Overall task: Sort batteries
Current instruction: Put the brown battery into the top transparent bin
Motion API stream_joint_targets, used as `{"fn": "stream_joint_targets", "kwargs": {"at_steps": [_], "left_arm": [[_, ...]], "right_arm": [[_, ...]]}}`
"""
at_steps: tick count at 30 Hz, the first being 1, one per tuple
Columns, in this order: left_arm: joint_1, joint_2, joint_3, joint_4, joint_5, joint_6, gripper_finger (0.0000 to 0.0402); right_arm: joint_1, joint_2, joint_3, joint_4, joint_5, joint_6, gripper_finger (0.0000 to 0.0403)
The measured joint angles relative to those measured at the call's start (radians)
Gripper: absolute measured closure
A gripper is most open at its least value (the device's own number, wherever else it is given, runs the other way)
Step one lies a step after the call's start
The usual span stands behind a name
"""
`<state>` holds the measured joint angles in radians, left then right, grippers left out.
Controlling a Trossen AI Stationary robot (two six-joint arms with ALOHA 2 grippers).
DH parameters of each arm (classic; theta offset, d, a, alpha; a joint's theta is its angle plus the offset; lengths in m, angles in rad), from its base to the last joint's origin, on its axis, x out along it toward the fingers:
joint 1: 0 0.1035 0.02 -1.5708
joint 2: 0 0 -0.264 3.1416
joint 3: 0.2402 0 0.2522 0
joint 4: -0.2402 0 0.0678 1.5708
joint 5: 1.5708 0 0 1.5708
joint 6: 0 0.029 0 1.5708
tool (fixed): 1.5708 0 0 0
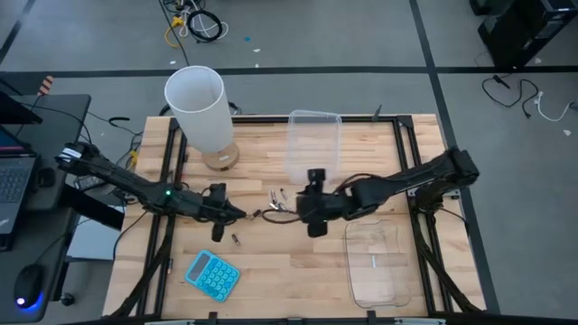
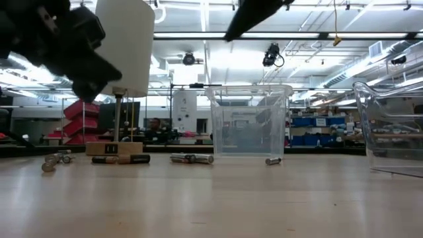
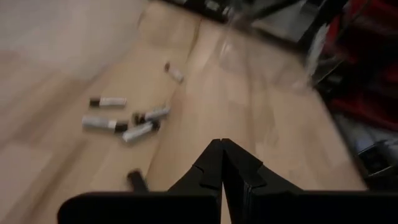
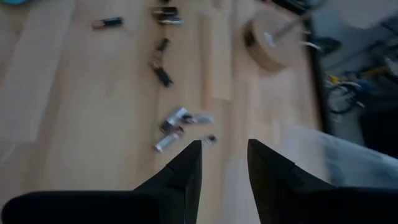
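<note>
Two clear plastic tubs on the table. One tub [image 1: 313,143] sits at upper centre of the high view; nothing visible in it from above or through its walls in the low view. The second tub [image 1: 374,264] is at lower right of the high view; one small pale cell-like piece [image 1: 373,262] lies in it, can't confirm what it is.

Batteries [image 1: 278,200] are loose on the wood at centre of the high view, a small cluster between the two grippers. One more battery [image 1: 236,239] lies apart, lower left of centre, above the blue calculator [image 1: 213,273]. Low view shows cells lying flat in a row along the mid-table line.

Left gripper [image 1: 237,213] is left of the cluster, fingers pressed together, holding nothing. Right gripper [image 1: 291,209] is just right of the cluster, fingers spread, nothing between them; cluster visible just beyond its tips in the right wrist view.

Surface: light wooden table [image 1: 271,271] with a black frame. White lamp [image 1: 200,113] on a round wood base at upper left. Laptop [image 1: 13,171] and mouse [image 1: 29,287] on a side desk at far left. Grey floor with black tape lines and cables at top. Low view: lab with bright ceiling lights, shelving, blue bins.
</note>
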<state>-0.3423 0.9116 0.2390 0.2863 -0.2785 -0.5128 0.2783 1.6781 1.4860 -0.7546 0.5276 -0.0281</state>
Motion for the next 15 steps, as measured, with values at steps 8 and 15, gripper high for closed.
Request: {"fn": "stream_joint_targets", "kwargs": {"at_steps": [8, 15], "left_arm": [[0.000, 0.193, 0.000, 0.027, 0.025, -0.086, 0.0392], [0.002, 0.263, 0.001, 0.070, -0.054, -0.108, 0.0392]], "right_arm": [[0.054, -0.163, 0.000, -0.123, 0.063, 0.107, 0.0288], [0.085, -0.269, 0.000, -0.150, 0.069, 0.106, 0.0288]]}}
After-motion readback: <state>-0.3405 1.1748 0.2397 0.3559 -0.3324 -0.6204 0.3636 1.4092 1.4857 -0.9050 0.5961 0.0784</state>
